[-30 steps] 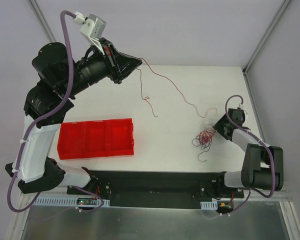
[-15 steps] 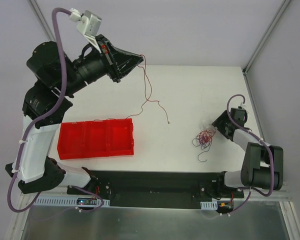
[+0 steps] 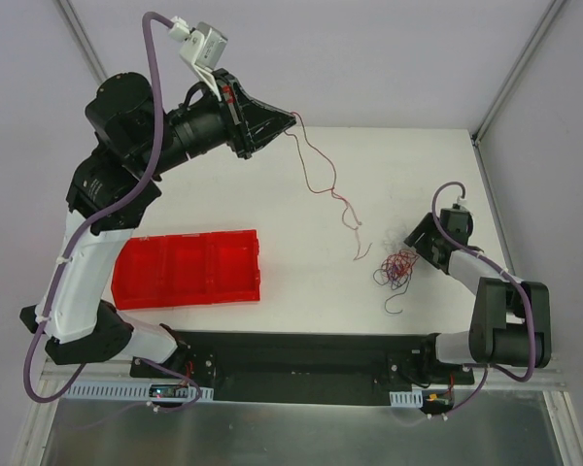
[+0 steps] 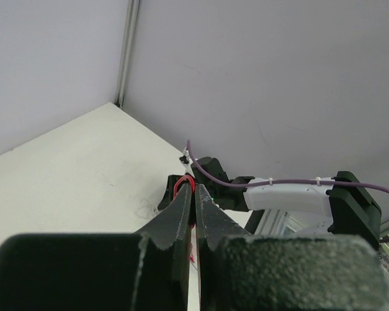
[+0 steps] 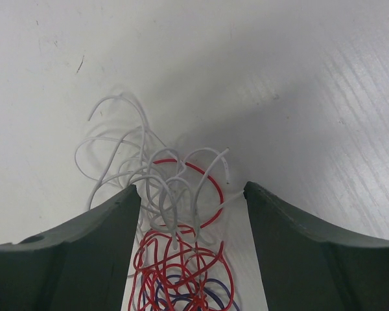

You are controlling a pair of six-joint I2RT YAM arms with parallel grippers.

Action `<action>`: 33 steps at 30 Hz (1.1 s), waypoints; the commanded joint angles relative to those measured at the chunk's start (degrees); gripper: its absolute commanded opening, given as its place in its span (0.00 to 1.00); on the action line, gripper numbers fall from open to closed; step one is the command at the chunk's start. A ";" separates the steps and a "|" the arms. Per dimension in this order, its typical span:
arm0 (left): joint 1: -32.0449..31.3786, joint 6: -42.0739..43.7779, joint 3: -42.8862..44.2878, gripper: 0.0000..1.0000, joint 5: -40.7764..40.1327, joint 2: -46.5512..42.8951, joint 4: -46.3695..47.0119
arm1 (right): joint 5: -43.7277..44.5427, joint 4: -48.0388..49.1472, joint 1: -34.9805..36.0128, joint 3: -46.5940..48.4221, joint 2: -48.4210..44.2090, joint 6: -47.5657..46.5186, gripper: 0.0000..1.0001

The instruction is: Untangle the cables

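Right now the left tool (image 3: 293, 120) is hanging high over the far middle part of the table (image 3: 272, 218), its fingers pressed together and pinching one red cable (image 3: 321, 175) partway along. That cable is trailing down in loose bends toward the right, and its free tips are dangling just beside the cables (image 3: 398, 264) heaped near the right edge; from above they are looking clear of the heap, though I cannot be sure. The right tool (image 3: 420, 245) is sitting low at the heap with its fingers spread. In the wrist view the tangle is lying between them, white loops (image 5: 136, 155) on the far side and red and purplish ones (image 5: 181, 265) nearer the tool. The tray (image 3: 187, 269) is lying near the left front, well apart from all this. Judging by this, one strand is being drawn out. To do it well, the left arm should be carrying the cable leftward, so the tips are not dropping back into the heap, and laying it down on bare table. The right tool should be closing on one outer loop, not the whole bundle, since such thin wires are likely to snag and drag together.
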 commanded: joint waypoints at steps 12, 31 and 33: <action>0.06 -5.41 -26.07 0.00 0.59 1.02 4.45 | 2.73 -2.16 1.68 1.74 1.15 -1.06 0.69; -1.35 -1.46 -19.77 0.00 -6.53 36.87 5.34 | 2.82 -3.05 2.39 3.06 2.21 -1.59 0.67; -1.35 -2.07 -19.06 0.01 -5.65 39.08 5.25 | 2.65 -3.13 2.47 3.15 2.47 -1.68 0.67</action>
